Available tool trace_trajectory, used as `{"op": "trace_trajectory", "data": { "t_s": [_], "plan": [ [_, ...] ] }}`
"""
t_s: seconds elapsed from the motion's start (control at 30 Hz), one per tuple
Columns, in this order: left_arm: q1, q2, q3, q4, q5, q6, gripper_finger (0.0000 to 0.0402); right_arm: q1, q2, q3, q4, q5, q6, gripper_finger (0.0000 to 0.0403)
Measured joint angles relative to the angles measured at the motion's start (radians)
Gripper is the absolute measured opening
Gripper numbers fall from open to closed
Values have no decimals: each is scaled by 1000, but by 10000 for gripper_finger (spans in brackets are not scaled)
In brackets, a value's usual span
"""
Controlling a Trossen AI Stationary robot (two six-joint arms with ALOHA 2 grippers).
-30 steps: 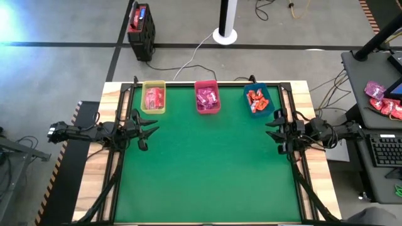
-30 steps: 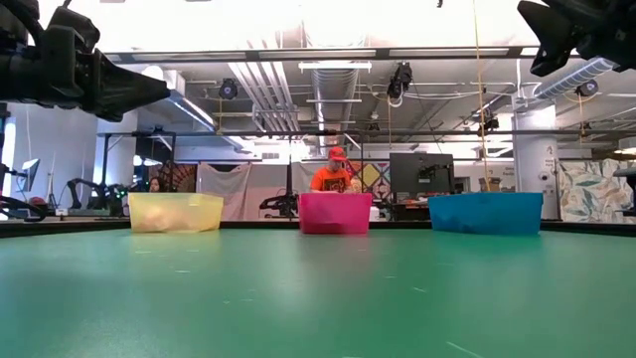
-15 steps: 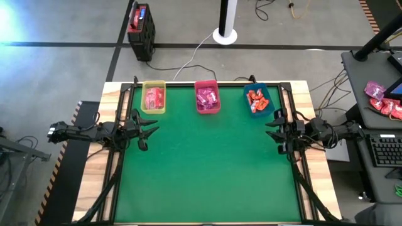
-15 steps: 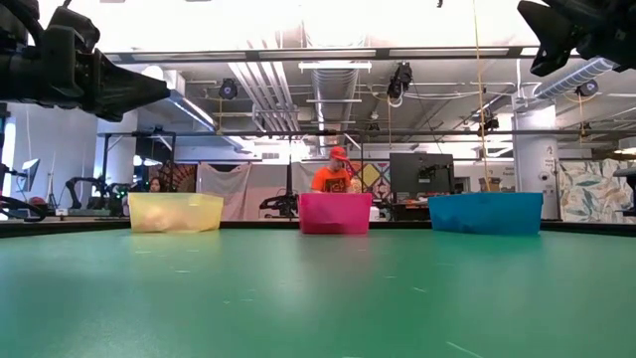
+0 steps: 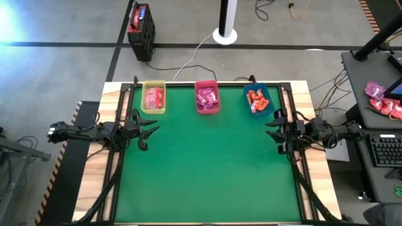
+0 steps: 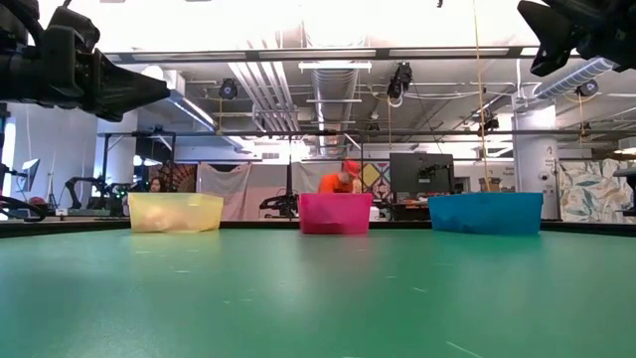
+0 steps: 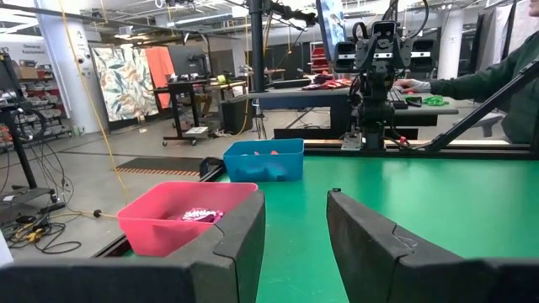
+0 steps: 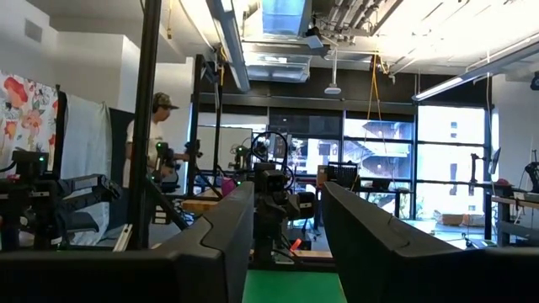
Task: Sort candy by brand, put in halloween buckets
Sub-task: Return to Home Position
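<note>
Low view: since the earlier frames nothing on the table [image 6: 318, 298] had shifted; only the person [image 6: 343, 180] beyond the pink bin [image 6: 335, 214] had bent lower. High view: left gripper [image 5: 147, 132] and right gripper [image 5: 274, 130] hung at opposite table edges, well apart from the yellow bin [image 5: 143, 97], pink bin and blue bin [image 5: 246, 100] holding the candy [image 5: 154, 99]. Wrist views: both grippers' fingers [image 7: 240, 244] stood spread, empty. Sorting appeared complete.
</note>
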Motion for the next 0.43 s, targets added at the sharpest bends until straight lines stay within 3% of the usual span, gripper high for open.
{"op": "trace_trajectory", "data": {
  "t_s": [0.43],
  "plan": [
    [0, 0, 0, 0, 0, 0, 113, 0, 0, 0, 0, 0, 0, 132]
  ]
}}
